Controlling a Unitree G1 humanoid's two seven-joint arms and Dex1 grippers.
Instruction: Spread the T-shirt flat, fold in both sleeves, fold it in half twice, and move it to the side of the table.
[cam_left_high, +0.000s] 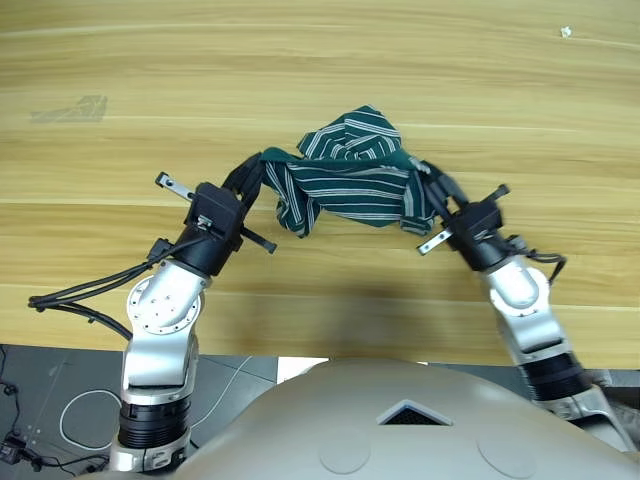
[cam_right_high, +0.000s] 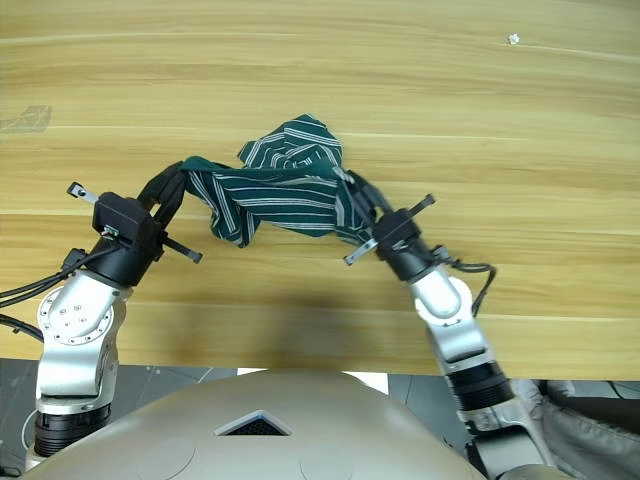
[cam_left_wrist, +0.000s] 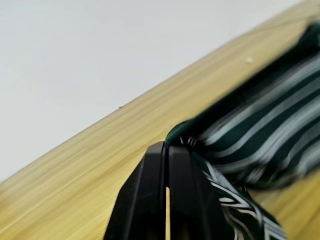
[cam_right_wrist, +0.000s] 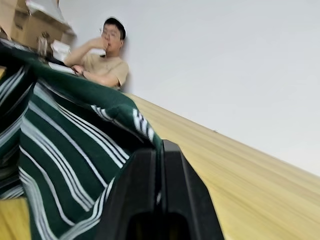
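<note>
A dark green T-shirt (cam_left_high: 345, 180) with thin white stripes sits at the centre of the left eye view, crumpled into a loose band with a bunched hump at its top. It is slung between the two grippers above the pale wooden table (cam_left_high: 300, 60). From this angle I cannot tell whether its lower folds touch the wood.

The left gripper (cam_left_high: 256, 168) pinches the shirt's left end, its two black fingers (cam_left_wrist: 167, 170) pressed together on a fold of cloth. The right gripper (cam_left_high: 424, 182) is likewise clamped on the right end, striped fabric spilling out past its tips. A small white scrap (cam_left_high: 566, 32) lies well apart in the upper right of the frame.

The shirt is not yet spread flat, so the task looks to be at its opening step. The likely risks:
- Each grip seems to be on a bunched fold, not a clean hem or shoulder, so pulling apart may leave the cloth twisted.
- A thin pinch could slip under tension and drop one end.
- Lowering it slack would trap the sleeves underneath.
</note>
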